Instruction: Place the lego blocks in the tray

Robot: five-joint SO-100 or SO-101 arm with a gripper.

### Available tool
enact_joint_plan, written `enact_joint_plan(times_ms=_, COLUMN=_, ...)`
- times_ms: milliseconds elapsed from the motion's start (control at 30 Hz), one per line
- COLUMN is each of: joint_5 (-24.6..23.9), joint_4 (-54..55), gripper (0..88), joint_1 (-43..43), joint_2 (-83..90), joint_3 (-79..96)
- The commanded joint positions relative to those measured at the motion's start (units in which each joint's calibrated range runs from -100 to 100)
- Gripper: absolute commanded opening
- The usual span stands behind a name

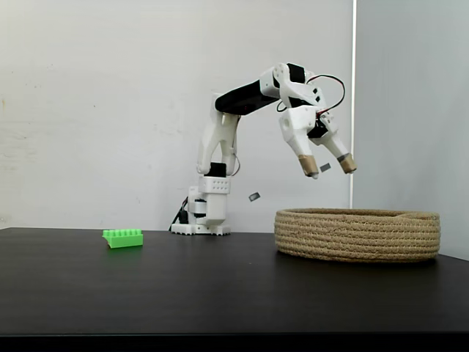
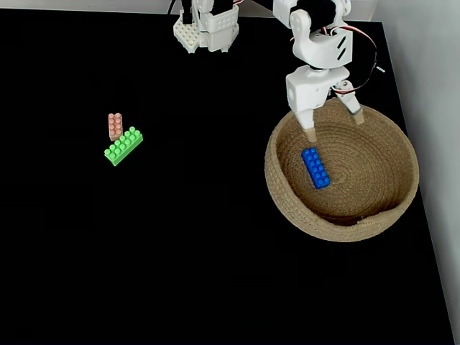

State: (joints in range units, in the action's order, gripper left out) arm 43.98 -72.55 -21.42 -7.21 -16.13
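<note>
The coiled tan rope tray (image 1: 357,235) (image 2: 287,194) stands at the right of the black table. A blue lego block (image 2: 315,167) lies inside it, left of centre. My gripper (image 1: 329,169) (image 2: 335,124) hangs open above the tray's far side with nothing between its fingers. The long green lego block (image 1: 123,237) (image 2: 123,146) lies on the table at the left. Touching its far end is the small pale pink block (image 2: 115,126), which the green one hides in the side fixed view.
The arm's white base (image 1: 207,213) (image 2: 206,29) stands at the table's back edge. A white wall rises behind, and a wall panel runs close to the tray on the right. Bare black tabletop (image 2: 208,237) lies between the blocks and the tray.
</note>
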Motion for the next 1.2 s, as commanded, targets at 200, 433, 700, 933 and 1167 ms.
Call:
enact_joint_plan(times_ms=200, joint_5=8.79, joint_4=1.54, gripper=32.0, joint_1=25.62, joint_2=25.7, joint_3=24.02)
enact_joint_plan(times_ms=433, joint_5=8.99, joint_4=10.95, gripper=31.0, joint_1=44.42, joint_2=25.01, joint_3=31.86)
enact_joint_plan(times_ms=700, joint_5=7.52, joint_4=15.54, gripper=30.5, joint_1=52.58, joint_2=17.18, joint_3=30.68)
enact_joint_plan(times_ms=933, joint_5=7.72, joint_4=17.54, gripper=30.3, joint_1=55.38, joint_2=10.39, joint_3=28.76)
enact_joint_plan(times_ms=1167, joint_5=7.67, joint_4=18.12, gripper=29.1, joint_1=56.29, joint_2=5.75, joint_3=27.76)
